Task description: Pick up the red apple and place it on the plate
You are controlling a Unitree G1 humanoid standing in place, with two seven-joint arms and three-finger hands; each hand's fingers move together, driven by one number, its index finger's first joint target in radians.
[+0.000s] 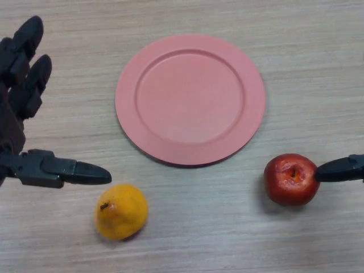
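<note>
Your left hand (20, 108) sits at the left edge of the scene, spread wide open: two thick black fingers (28, 62) reach straight toward the far side, while the thumb (62, 170) juts out to the right on the near side. Of your right hand (341, 169) you see only one black fingertip coming in from the right edge, pointing left; the rest lies outside the view.

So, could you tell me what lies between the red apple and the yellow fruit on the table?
Nothing: in the head view, only bare table separates the red apple from the yellow fruit.
</note>
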